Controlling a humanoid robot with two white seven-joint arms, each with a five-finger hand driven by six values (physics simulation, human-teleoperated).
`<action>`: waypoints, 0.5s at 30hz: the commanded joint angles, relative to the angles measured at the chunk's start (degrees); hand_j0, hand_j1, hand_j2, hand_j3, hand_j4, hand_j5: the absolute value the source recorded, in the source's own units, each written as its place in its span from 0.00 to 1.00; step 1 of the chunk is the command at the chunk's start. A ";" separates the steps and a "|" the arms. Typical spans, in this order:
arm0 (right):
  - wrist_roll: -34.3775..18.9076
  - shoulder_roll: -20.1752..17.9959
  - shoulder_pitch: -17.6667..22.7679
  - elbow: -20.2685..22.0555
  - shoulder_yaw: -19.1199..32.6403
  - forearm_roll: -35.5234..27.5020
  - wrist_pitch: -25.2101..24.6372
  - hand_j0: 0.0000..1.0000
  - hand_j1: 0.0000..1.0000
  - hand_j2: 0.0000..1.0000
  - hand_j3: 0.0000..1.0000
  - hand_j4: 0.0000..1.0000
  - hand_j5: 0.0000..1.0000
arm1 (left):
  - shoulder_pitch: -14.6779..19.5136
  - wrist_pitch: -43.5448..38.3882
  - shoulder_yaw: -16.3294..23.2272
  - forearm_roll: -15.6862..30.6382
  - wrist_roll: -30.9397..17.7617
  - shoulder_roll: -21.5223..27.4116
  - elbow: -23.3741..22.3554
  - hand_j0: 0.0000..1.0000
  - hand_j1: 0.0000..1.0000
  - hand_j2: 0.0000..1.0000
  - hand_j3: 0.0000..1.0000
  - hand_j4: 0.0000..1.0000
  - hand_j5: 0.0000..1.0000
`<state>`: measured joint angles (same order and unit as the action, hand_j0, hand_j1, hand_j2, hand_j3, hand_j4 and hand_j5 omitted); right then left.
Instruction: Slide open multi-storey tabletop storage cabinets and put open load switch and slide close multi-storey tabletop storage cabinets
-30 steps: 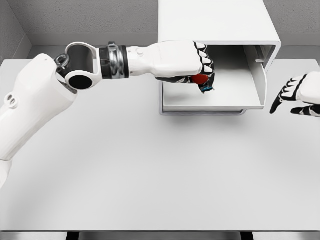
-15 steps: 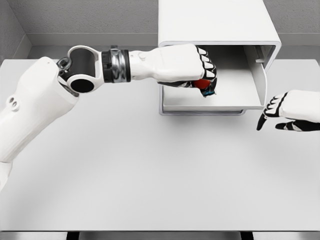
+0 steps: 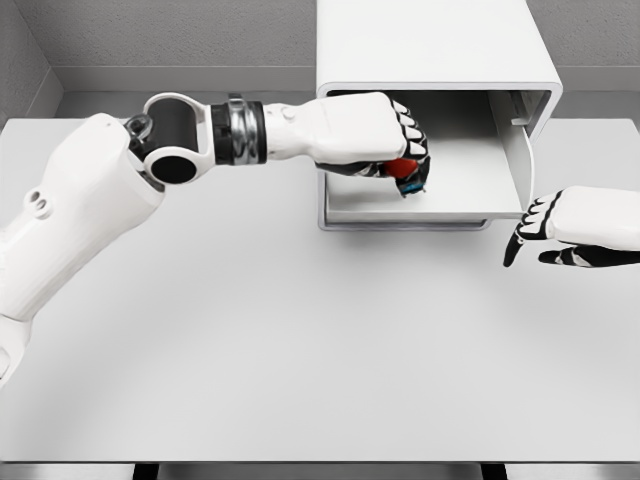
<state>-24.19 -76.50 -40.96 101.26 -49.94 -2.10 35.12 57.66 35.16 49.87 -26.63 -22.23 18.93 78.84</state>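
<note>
This looks like a bare test cell in a simulator rather than any lived-in room. A plain white surface (image 3: 300,340) fills most of the view, smooth and evenly lit, with no wear or clutter on it. Behind it rise flat grey walls (image 3: 170,35) with a faint speckled texture, meeting in a corner at the upper left. A white storage cabinet (image 3: 435,45) with rounded edges stands at the back, probably against the wall, though the view cuts that off.
</note>
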 commanded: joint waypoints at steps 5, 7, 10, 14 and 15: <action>0.02 0.03 0.00 -0.01 0.02 -0.36 -0.12 0.58 0.58 0.58 0.58 0.58 0.58 | 0.18 -0.16 -0.03 0.52 0.08 -0.65 -0.35 1.00 1.00 1.00 1.00 1.00 1.00; 0.02 0.03 0.00 0.08 0.02 -0.36 -0.12 0.58 0.58 0.58 0.58 0.58 0.58 | 0.26 -0.16 -0.12 0.52 0.08 -0.65 -0.26 1.00 1.00 1.00 1.00 1.00 1.00; 0.11 0.12 0.00 -0.01 0.02 -0.36 -0.12 0.58 0.58 0.58 0.58 0.58 0.58 | 0.09 -0.16 -0.38 0.70 0.17 -0.65 0.09 1.00 1.00 1.00 1.00 1.00 1.00; 0.02 1.87 0.00 0.08 -0.16 -0.36 -0.12 0.57 0.57 0.57 0.57 0.57 0.57 | 0.09 -0.16 -0.47 0.96 0.17 -0.48 0.53 1.00 1.00 1.00 1.00 1.00 1.00; -0.07 2.14 0.00 -0.01 -1.03 -0.19 -0.12 0.56 0.56 0.56 0.56 0.56 0.56 | 0.09 -0.16 -0.47 0.96 0.08 -0.39 1.40 1.00 1.00 1.00 1.00 1.00 1.00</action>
<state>-24.17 -75.01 -40.96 101.26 -50.43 -2.02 35.12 57.74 35.14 49.53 -26.24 -22.19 18.43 79.66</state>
